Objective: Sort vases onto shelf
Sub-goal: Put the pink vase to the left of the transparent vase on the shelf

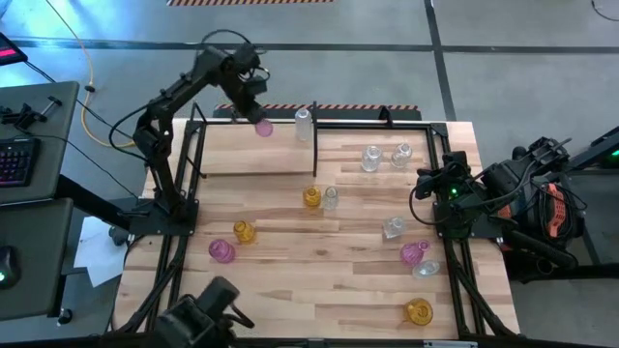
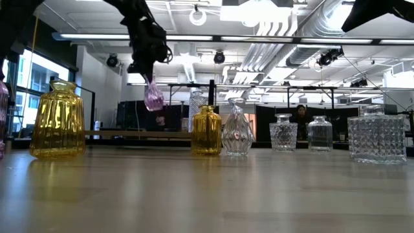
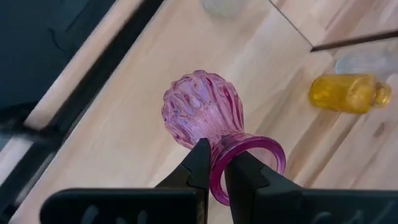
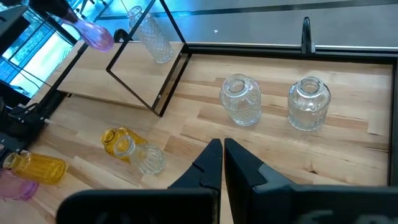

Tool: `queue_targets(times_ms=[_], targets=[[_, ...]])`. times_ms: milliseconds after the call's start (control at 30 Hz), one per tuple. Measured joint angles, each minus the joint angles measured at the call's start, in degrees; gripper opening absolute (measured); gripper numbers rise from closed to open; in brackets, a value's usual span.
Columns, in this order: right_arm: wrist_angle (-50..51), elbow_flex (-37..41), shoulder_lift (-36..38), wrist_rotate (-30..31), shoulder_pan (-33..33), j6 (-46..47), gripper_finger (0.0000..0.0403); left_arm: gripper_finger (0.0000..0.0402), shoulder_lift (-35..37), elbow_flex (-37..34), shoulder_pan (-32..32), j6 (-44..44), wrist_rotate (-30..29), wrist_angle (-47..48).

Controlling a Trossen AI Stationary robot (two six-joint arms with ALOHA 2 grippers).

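The left gripper (image 3: 214, 165) is clamped on the rim of a small pink ribbed glass vase (image 1: 263, 127), one finger inside the mouth and one outside. In the low view this pink vase (image 2: 153, 97) hangs in the air, clearly above the pale wood board of the low black metal-rod shelf (image 1: 247, 155), on the left side of the black upright divider (image 1: 315, 145). A clear glass vase with diamond pattern (image 1: 304, 123) stands on the shelf just beside the divider, at the back edge.

The right gripper (image 4: 222, 163) has its fingers pressed together and holds nothing. It waits at the right edge of the butcher-block tabletop (image 1: 319, 280), well apart from the shelf.

The other vases are on the tabletop, outside the shelf. Two clear round vases (image 1: 385, 156) stand to the right of the divider, near the back. An amber-yellow vase (image 1: 311, 197) and a small clear vase (image 1: 331, 198) stand side by side just in front of the divider. A second amber-yellow vase (image 1: 244, 231) and a second pink vase (image 1: 221, 251) are further to the front, on the left of the divider. On the right side, far from the shelf, are a clear square vase (image 1: 393, 228), a third pink vase (image 1: 414, 253), another clear vase (image 1: 426, 270) and a third amber-yellow vase (image 1: 418, 311).
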State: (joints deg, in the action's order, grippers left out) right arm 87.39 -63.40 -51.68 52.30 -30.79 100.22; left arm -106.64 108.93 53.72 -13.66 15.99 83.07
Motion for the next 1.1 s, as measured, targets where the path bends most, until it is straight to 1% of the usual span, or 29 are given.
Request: queue_targets(times_ms=[100, 333, 533, 800, 1000, 1100], targets=[[0.0, 0.0, 0.0, 0.3, 0.0, 0.0, 0.0000, 0.0017, -0.1, 2.2, 1.6, 0.8, 0.0, 1.1], [0.0, 0.0, 0.0, 0.3, 0.0, -0.2, 0.0000, 0.0017, -2.1, 2.2, 2.9, 2.9, 1.1, 2.9], [0.0, 0.0, 0.0, 0.3, 0.0, -1.3, 0.0000, 0.0017, -5.2, 2.2, 1.4, 3.1, 1.8, 3.2], [0.1, 0.0, 0.0, 0.2, 0.0, -1.7, 0.0000, 0.0017, -9.5, 2.2, -1.0, 4.6, 1.8, 1.2], [0.2, 0.0, 0.0, -0.3, 0.0, -1.7, 0.0000, 0.0017, -10.0, 2.2, -1.4, 6.1, 1.8, -2.4], [0.2, 0.0, 0.0, -0.3, 0.0, -1.7, 0.0000, 0.0017, -10.0, 2.2, -1.4, 6.6, 1.8, -2.0]])
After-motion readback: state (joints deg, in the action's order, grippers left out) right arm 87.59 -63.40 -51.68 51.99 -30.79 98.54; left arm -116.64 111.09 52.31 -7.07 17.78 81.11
